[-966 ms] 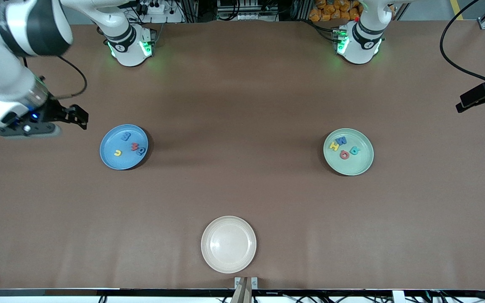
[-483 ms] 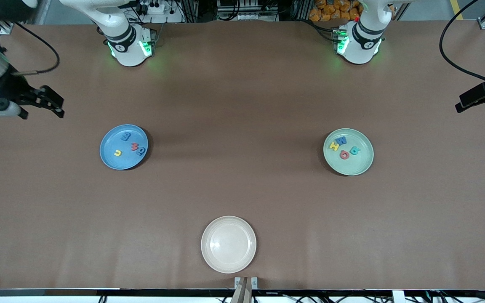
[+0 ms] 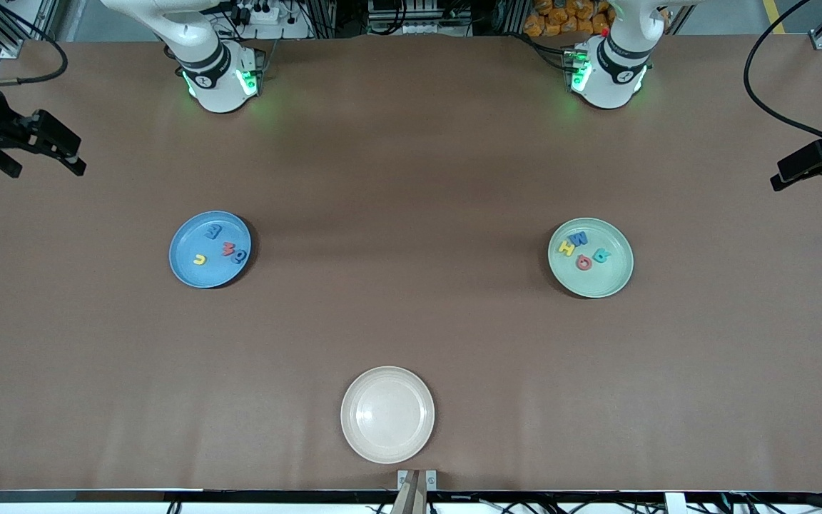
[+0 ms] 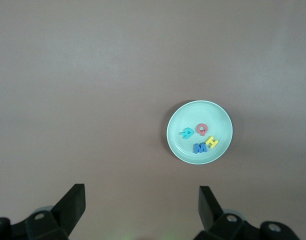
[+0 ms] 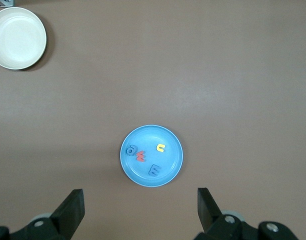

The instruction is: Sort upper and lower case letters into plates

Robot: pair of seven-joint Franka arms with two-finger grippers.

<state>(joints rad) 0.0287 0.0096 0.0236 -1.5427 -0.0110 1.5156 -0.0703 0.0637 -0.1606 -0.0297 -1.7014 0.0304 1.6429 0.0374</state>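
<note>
- Front view: four letters (image 3: pixel 220 247) in blue plate (image 3: pixel 186 268), four (image 3: pixel 582 250) in mint plate (image 3: pixel 607 282); cream plate (image 3: pixel 387 415) bare by near bench edge. Right end effector (image 3: pixel 43 153) released at bench end; left end effector (image 3: pixel 803 168) likewise.
- Left wrist view: fingers (image 4: pixel 73 207) spread, holding nothing. Best kept clear.
- Right wrist view: same; sorting apparently complete.

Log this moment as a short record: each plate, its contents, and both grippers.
blue plate: four letters, toward the right arm's end
mint green plate: four letters, toward the left arm's end
cream-white plate: nothing in it, nearest the front camera
right gripper: fingers open, holding nothing, up by the table's edge
left gripper: fingers open, holding nothing, raised
</note>
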